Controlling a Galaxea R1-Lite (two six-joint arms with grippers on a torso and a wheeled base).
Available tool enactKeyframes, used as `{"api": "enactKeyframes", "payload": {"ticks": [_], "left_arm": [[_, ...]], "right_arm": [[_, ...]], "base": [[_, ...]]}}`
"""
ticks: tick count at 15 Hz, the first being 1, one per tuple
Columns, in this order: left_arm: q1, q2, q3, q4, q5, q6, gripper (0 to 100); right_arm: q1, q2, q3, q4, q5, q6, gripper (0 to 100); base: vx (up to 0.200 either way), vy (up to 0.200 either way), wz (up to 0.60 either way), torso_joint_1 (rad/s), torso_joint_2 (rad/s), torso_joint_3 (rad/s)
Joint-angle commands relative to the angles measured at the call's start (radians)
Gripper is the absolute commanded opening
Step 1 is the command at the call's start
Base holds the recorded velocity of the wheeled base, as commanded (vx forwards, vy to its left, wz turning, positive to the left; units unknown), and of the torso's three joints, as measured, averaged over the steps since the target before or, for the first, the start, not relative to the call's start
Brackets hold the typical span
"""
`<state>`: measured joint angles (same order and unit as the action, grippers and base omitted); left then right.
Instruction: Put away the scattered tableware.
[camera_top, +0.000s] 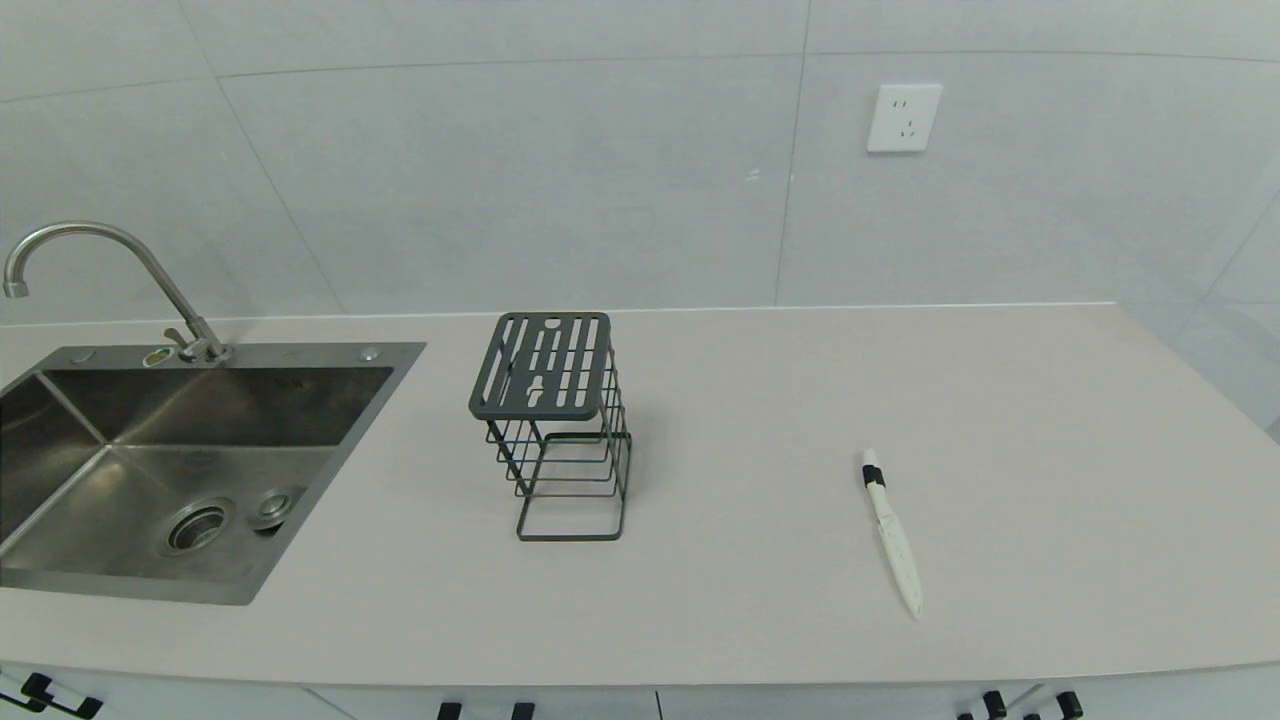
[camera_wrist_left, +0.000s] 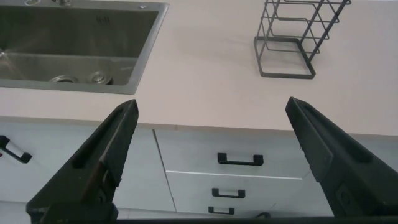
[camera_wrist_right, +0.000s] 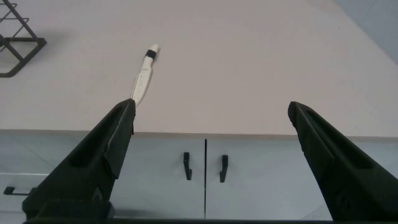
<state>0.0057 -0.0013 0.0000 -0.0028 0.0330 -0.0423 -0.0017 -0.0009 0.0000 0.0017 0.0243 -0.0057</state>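
- The left hand (camera_wrist_left: 211, 104) hangs in front of the surface's (camera_top: 760, 600) front edge, level with the drawers (camera_wrist_left: 240, 160). It is released, its two dark fingers (camera_wrist_left: 118, 155) spread wide with nothing between them.
- The right hand (camera_wrist_right: 210, 107) sits likewise below the front edge, before a pair of cabinet doors (camera_wrist_right: 205, 168). It is also released, fingers (camera_wrist_right: 323, 149) wide apart and grasping nothing.
- The knife (camera_top: 890, 530) (camera_wrist_right: 143, 74), white with a black band near one end, lies flat on the surface on the robot's right side. Its pointed tip is toward the front edge and its banded end toward the wall (camera_top: 560, 170), the whole slightly slanted. It lies ahead of the right hand, apart from both hands.
- The rack (camera_top: 550, 430) (camera_wrist_left: 289, 37) (camera_wrist_right: 15, 37), dark wire with a slotted plate on top, stands upright near the middle of the surface. It is well apart from the knife and holds nothing that can be seen.
- The sink (camera_top: 230, 400) (camera_wrist_left: 74, 37), a steel basin, is set into the surface to the left of the rack, with its drain in the bottom.
- A curved faucet (camera_top: 100, 270) rises from the sink's back rim.
- A white socket (camera_top: 904, 117) is on the tiled wall behind, high on the right.
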Motion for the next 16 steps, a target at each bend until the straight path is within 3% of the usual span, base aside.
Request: {"api": "enactKeyframes", "payload": {"ticks": [1,16], "left_arm": [[0.0,0.001,0.0,0.0,0.001,-0.001,100],[0.0,0.001,0.0,0.0,0.001,0.001,100]], "right_arm": [[0.0,0.001,0.0,0.0,0.0,0.0,100],[0.0,0.001,0.0,0.0,0.0,0.001,100]], "base": [[0.0,0.0,0.0,0.0,0.0,0.0],[0.0,0.0,0.0,0.016,-0.03,-0.015]]}}
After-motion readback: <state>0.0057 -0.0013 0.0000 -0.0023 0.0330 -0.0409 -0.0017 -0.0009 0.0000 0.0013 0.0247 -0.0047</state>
